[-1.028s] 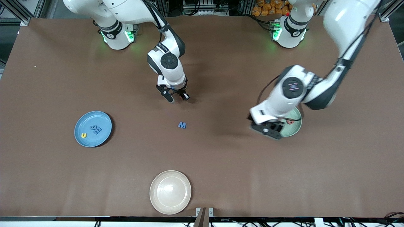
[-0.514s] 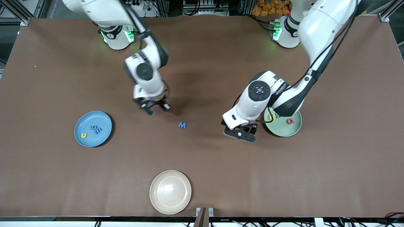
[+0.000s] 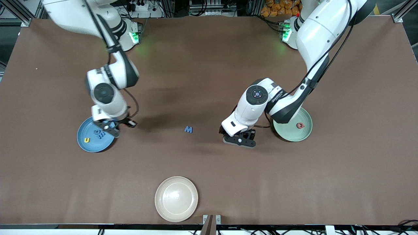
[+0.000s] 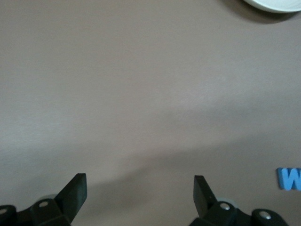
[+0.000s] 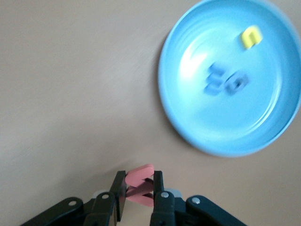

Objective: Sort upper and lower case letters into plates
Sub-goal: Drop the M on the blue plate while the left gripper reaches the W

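The blue plate (image 3: 92,145) lies toward the right arm's end of the table and holds a yellow letter (image 3: 86,140) and two blue letters (image 3: 99,133). My right gripper (image 3: 111,130) hangs over this plate's rim, shut on a pink letter (image 5: 141,173); the right wrist view shows the blue plate (image 5: 188,127) just ahead of the right gripper (image 5: 139,181). A blue M (image 3: 188,129) lies on the bare table. My left gripper (image 3: 240,141) is open and empty between the M and the mint green plate (image 3: 289,135), which holds a red letter (image 3: 299,125). In the left wrist view the left gripper (image 4: 139,188) is over bare table, with the M (image 4: 289,179) off to one side.
A cream-white plate (image 3: 176,199) sits empty near the table's front edge, nearer to the front camera than the M. Its rim (image 4: 273,4) shows in the left wrist view. The left arm's forearm covers part of the green plate.
The right arm swung from the table's middle over to the blue plate's rim, still holding the pink letter. The left arm moved from the green plate toward the M, gripper still open.
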Controlling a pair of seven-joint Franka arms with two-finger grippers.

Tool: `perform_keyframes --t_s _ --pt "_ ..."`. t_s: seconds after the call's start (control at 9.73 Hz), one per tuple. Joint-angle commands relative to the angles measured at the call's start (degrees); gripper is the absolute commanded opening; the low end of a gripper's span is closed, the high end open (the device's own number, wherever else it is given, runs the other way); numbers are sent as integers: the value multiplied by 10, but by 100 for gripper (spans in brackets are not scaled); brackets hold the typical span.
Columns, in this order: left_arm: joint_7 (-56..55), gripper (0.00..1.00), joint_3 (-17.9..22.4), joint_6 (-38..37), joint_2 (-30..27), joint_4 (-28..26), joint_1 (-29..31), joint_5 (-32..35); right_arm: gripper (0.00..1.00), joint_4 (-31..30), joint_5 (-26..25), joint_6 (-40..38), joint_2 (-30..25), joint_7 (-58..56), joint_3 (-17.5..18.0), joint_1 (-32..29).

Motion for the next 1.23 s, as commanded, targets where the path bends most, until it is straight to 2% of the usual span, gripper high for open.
perform_keyframes --t_s 0.0,0.21,0.31,0.41,0.51,0.72,1.03,1.13 --pt "-45 100 60 20 34 49 -77 -7 0 -4 -16 -2 -16 -110 7 -70" --pt "-107 100 119 53 47 57 -146 -9 0 1 -15 8 -14 -164 8 -108" --pt "-133 100 120 67 53 57 -153 -9 27 3 -14 7 -15 -189 9 -121" --pt "-136 100 120 69 55 57 -159 -10 90 1 -12 7 -26 -206 10 -121" --pt "-138 100 120 71 63 61 -171 -10 100 -1 -12 -1 -45 -212 17 -120" --pt "-158 100 120 87 78 73 -203 -10 100 2 -8 -38 -86 -238 45 -128" --pt "-158 100 125 121 113 108 -255 -5 100 9 6 -86 -154 -361 53 -137" --pt "-157 100 161 139 126 127 -289 -6 100 48 32 -137 -167 -419 53 -144"
